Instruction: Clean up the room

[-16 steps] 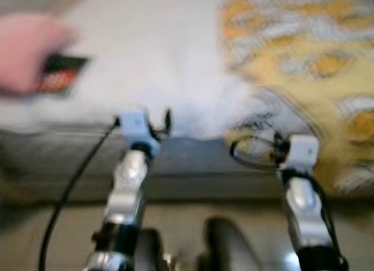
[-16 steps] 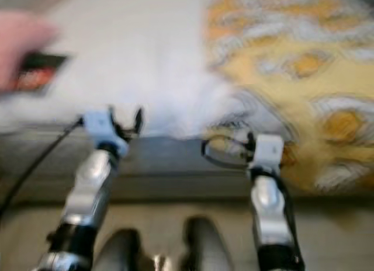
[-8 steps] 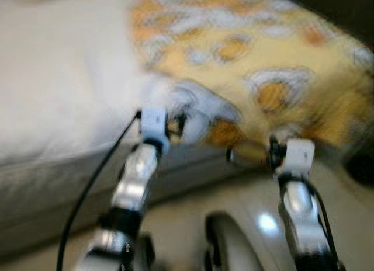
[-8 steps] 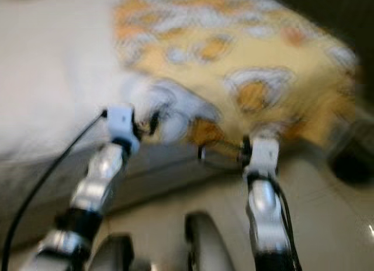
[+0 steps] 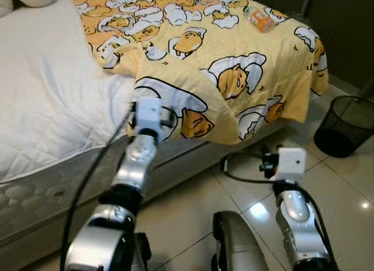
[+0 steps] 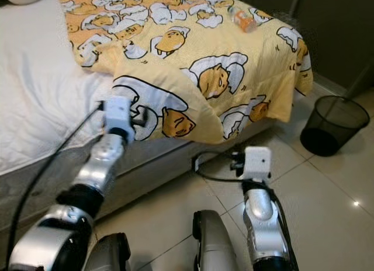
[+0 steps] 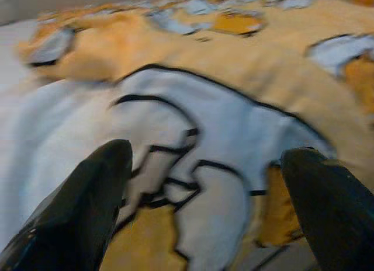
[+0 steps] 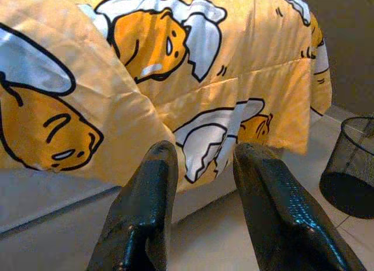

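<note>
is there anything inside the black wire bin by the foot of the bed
No, the black wire bin standing on the tiled floor looks empty, with only its dark bottom showing through the open top.

The small orange object [image 5: 259, 20] on the yellow blanket [image 5: 234, 66] is a bottle lying on its side.

We take the bed [image 5: 41, 136] as our landmark. Its yellow blanket [image 5: 222, 55] overhangs the near edge and blocks reach along the bed's side. Bare tile floor [image 6: 327, 195] beside the bed's foot gives us passage, up to the black wire bin [image 5: 345, 126] standing off that corner.
</note>
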